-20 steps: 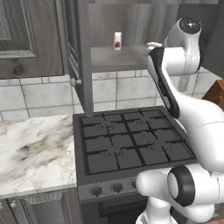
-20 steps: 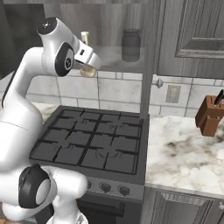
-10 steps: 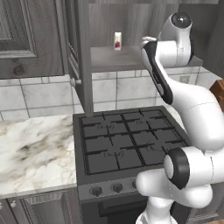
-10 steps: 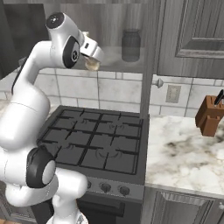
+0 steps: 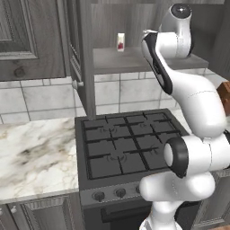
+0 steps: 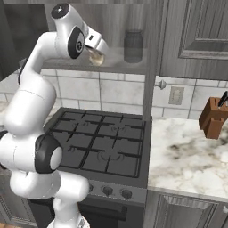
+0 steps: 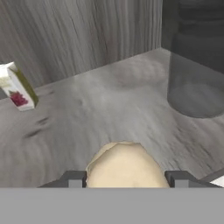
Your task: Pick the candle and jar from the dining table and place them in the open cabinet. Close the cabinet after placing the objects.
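Our arm has swung up toward the cabinet (image 6: 196, 35) since a second ago. Our hand (image 7: 127, 179) pinches the candle (image 7: 126, 166) over the shelf (image 7: 109, 105), jar (image 7: 194, 57) at 2 o'clock, carton (image 7: 16, 87) at 10.

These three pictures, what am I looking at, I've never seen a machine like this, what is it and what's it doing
It is a white robot arm standing at a black gas stove in a rendered kitchen. Two pictures come from cameras behind the arm, left and right; the third looks along its claw. The claw grips a small beige-cream candle above the grey shelf of an open dark grey wall cabinet. A translucent grey glass jar and a small white carton with a red mark already stand there.
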Tool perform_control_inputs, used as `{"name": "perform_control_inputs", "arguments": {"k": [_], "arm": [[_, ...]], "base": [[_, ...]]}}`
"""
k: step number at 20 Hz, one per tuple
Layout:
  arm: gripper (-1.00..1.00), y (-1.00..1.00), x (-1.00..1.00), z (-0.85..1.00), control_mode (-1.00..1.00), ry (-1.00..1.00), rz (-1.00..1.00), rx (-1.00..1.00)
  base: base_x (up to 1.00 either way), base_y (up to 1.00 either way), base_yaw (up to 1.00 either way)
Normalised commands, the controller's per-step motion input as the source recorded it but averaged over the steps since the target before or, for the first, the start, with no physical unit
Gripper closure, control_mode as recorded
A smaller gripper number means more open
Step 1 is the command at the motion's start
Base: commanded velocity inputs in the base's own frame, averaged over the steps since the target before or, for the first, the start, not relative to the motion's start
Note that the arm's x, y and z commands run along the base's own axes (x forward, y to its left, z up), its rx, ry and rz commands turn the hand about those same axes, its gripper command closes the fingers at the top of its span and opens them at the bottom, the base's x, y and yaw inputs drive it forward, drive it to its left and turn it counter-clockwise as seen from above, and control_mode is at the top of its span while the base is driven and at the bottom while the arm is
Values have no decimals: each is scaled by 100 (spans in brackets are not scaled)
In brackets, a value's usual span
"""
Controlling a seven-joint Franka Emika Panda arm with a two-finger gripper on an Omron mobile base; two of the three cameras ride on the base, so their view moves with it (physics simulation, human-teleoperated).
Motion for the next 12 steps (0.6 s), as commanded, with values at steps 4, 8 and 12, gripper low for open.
{"name": "perform_control_inputs", "arguments": {"k": [4,8,12], "arm": [[100,0,35,0,-100,0,0,1],[100,0,49,0,-100,0,0,3],[100,0,49,-1,-100,0,0,2]], "base": [[0,0,0],[0,0,0],[0,0,0]]}}
